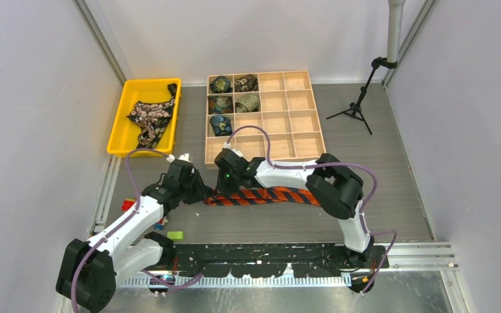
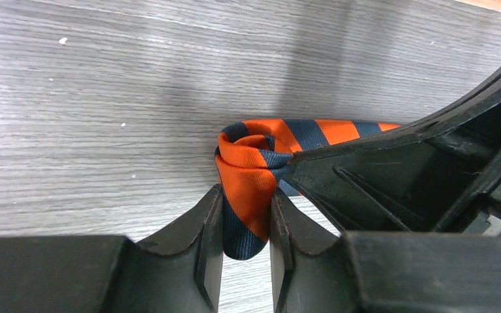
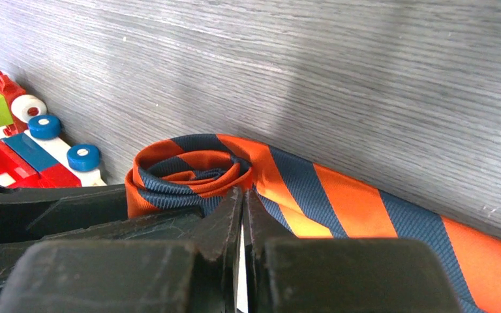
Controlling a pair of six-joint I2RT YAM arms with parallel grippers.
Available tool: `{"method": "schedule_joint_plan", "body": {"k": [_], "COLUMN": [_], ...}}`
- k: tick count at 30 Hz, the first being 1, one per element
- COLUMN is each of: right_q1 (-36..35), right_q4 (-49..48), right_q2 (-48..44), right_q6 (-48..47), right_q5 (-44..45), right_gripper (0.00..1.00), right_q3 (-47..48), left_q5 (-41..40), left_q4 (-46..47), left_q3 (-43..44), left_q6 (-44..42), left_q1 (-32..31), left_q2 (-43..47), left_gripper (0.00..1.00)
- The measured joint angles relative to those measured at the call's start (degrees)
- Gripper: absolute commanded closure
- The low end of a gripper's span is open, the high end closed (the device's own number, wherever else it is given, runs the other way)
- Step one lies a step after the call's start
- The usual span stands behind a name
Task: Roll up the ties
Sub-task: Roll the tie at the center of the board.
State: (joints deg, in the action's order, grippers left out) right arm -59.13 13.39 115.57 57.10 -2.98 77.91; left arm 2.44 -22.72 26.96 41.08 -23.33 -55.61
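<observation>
Striped tie lies flat on the table in front of the arm bases, running left to right. Its left end is wound into a small coil; the rest is unrolled out to the right.

Your left gripper is clamped on that coil. One finger sits on each side, with orange and navy fabric squeezed between them. The coil stands on edge, its spiral visible from the right wrist view.

Your right gripper has its jaws drawn together with only a thin slit between them. The tips touch the coil just where the flat length leaves it. I cannot tell whether any fabric is caught in that slit. In the left wrist view its black body fills the right side, with its tip against the coil.

Both grippers meet at the same end of the tie, nearly touching.

Floral tie lies loose in the yellow bin, far left. Five rolled ties sit in the left two columns of the wooden tray: two in the top row, two in the second, one in the third.

Toy blocks sit just left of the coil. A tripod stands at far right.
</observation>
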Motion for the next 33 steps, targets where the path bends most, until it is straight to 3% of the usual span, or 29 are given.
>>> {"method": "schedule_joint_plan", "body": {"k": [11,24,33], "right_q1": [0.6,9.0,12.1], "right_q4": [-0.5,5.6,11.5], "right_q2": [-3.7,-28.2,-38.8], "right_q6": [-0.7,-2.8,-3.8], "right_q5": [0.4,7.9,11.5], "right_gripper": [0.9,0.9,0.88], "right_q3": [-4.0,-17.7,-21.0], "left_q5": [-10.6,-23.5,-31.8], "left_q4": [-6.2,-10.4,-13.6], "left_q3": [5.0,9.9,14.6], "left_q6": [-1.9,-2.5,-0.8], "left_q1": [-5.3,-14.3,-19.8], "left_q2": [-2.9,-11.0,-18.6], "left_gripper": [0.83,0.85,0.84]}}
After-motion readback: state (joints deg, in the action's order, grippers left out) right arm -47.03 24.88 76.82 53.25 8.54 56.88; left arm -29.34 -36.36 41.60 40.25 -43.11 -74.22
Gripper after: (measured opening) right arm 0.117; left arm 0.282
